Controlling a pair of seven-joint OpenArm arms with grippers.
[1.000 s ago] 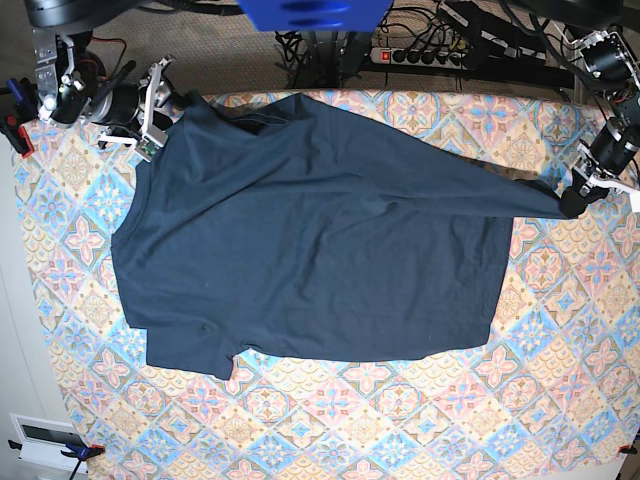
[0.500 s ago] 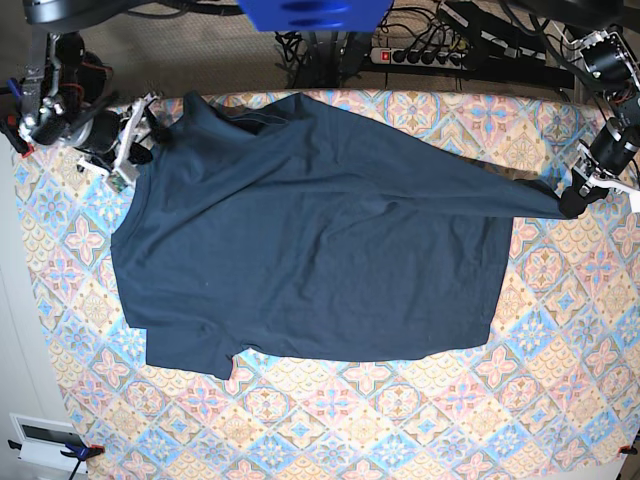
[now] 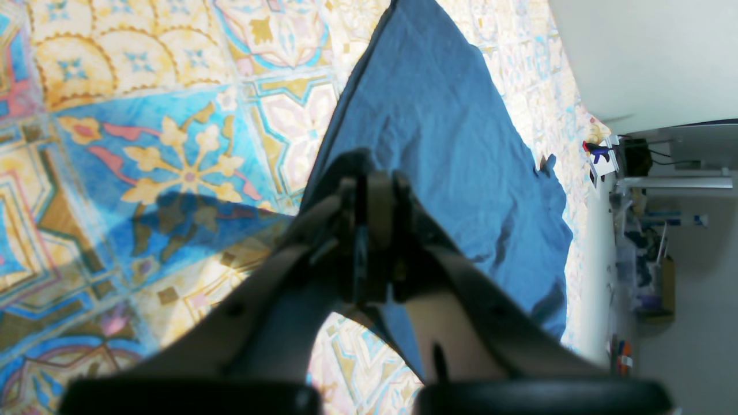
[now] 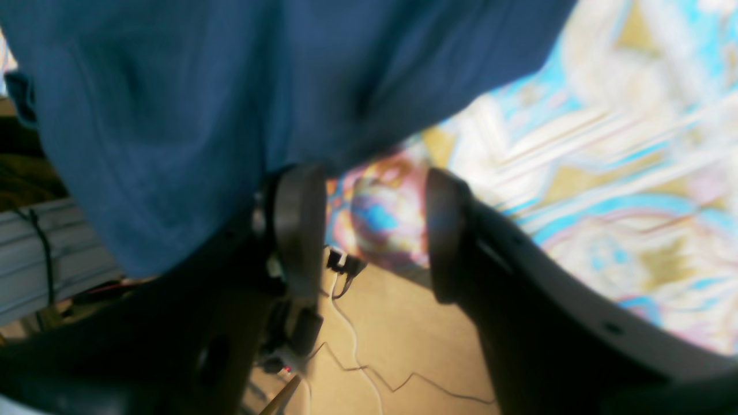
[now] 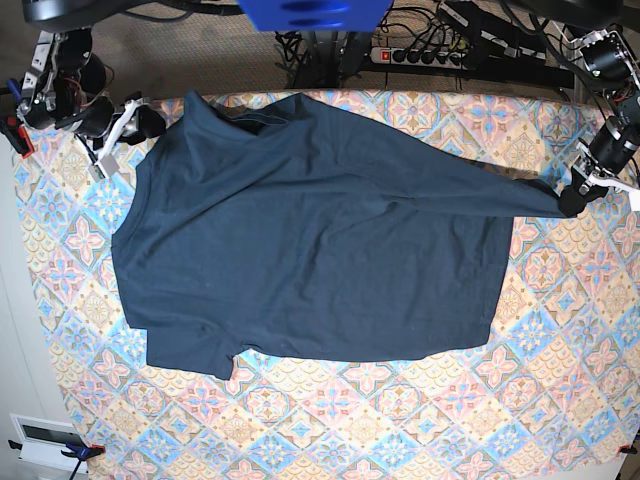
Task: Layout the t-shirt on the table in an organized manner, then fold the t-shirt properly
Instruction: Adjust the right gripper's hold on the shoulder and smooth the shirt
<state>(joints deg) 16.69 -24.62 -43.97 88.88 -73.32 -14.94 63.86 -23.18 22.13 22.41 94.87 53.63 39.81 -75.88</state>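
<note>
Patterned cloth in blue, pink, peach and cream diamond tiles covers the table (image 5: pixel 560 400), seen from above, with cables and a power strip on the floor beyond its far edge.

Spread over the middle and far part of the table lies the t-shirt (image 5: pixel 310 250), dark navy, mostly flat but not squared up. One part is pulled out into a long taut point reaching toward the table's right edge in the base view. Its body forms a rough rectangle with a slanting crease across it, and a short sleeve sticks out near the front-left corner of the garment.

At the tip of that stretched point, the left gripper (image 5: pixel 577 196) has its jaws closed tight on a pinch of the navy fabric; the left wrist view shows the cloth running away from the clamped jaws across the table.

Near the table's far-left corner, the right gripper (image 5: pixel 112 140) sits just beside the shirt's edge with its jaws standing apart and nothing between them. The right wrist view is blurred, but shows the gap, with navy cloth above it.

Judging by this, the laying-out step is well along but unfinished: the shirt is opened out, yet skewed and creased. No fold has been made, so all of the folding appears to remain.
</note>
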